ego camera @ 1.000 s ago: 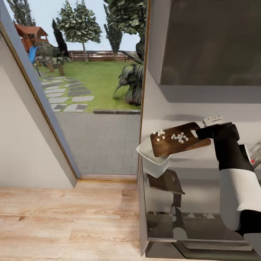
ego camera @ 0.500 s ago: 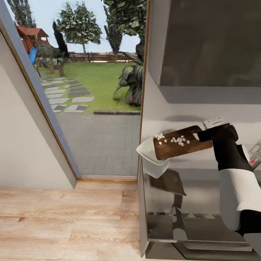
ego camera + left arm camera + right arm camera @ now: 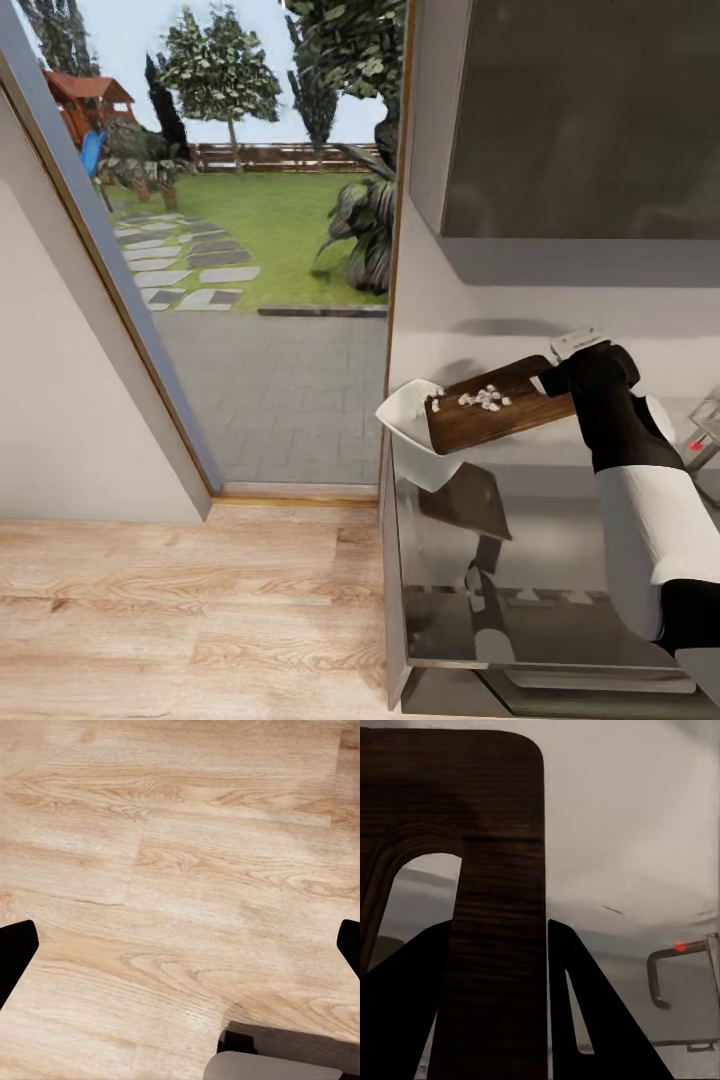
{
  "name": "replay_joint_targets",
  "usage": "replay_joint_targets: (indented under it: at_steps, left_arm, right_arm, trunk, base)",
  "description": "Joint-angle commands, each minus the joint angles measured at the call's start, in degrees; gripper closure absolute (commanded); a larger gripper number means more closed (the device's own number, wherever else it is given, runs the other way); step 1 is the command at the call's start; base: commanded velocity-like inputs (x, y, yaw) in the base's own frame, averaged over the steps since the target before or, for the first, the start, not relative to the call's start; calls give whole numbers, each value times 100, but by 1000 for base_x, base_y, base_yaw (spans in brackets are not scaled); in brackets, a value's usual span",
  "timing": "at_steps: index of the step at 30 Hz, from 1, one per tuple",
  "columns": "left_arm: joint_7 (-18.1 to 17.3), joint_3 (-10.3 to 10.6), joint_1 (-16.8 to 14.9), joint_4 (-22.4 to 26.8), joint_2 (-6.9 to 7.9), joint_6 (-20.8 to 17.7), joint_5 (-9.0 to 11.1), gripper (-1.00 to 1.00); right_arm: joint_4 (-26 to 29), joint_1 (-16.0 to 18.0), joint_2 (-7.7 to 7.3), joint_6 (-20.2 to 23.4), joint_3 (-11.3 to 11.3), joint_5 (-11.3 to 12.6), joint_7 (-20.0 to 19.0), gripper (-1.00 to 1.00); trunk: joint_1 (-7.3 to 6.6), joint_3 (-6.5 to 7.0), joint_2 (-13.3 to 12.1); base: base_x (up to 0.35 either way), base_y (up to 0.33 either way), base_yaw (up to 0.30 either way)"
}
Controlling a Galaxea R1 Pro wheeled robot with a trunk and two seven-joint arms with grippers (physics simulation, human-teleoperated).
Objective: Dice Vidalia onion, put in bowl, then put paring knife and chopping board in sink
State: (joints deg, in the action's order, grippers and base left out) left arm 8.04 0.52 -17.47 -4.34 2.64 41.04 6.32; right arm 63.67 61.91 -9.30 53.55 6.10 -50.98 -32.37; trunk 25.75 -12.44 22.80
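We held the chopping board (image 3: 500, 405) by its handle end in our right gripper (image 3: 562, 377), whose fingers were clamped on the wood (image 3: 495, 945). The board stretched away from the gripper, tilted down toward its far end, which hung over the bowl (image 3: 415, 432) on the counter (image 3: 520, 560). The diced onion (image 3: 482, 398) lay in a loose cluster on the board's far half, a few cubes at its lower edge above the bowl. Our left gripper (image 3: 180, 952) was spread wide over the wooden floor (image 3: 172, 870).
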Motion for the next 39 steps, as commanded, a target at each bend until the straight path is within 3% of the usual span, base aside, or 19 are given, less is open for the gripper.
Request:
replay_joint_targets:
  at_steps: [1,18,21,23,27,39]
  left_arm:
    - [-13,10,-11,-23,-1,36,36,-100]
    - [-13,10,-10,-23,-9,36,36,-100]
    - [-13,10,-11,-23,-11,36,36,-100]
    - [-13,10,-10,-23,-10,36,36,-100]
    - [-13,10,-11,-23,-10,36,36,-100]
    - [-13,10,-5,-23,-10,36,36,-100]
  right_arm:
    - [8,6,-1,62,-3,-64,-59,100]
    - [58,67,7,261,-22,-76,-66,100]
    - [58,100,63,275,-192,-93,-60,100]
    - [58,114,104,278,-331,-223,-61,100]
    - [60,120,208,272,-395,-494,-67,100]
    - [157,120,218,278,-399,-527,-76,100]
  trunk:
    - [3,-11,12]
    - [3,-11,12]
    - [3,-11,12]
    - [3,-11,12]
    - [3,-11,12]
    - [3,19,12]
  base:
    - [0,0,0]
    - [0,0,0]
    - [0,0,0]
    - [0,0,0]
    - [0,0,0]
    - [0,0,-73]
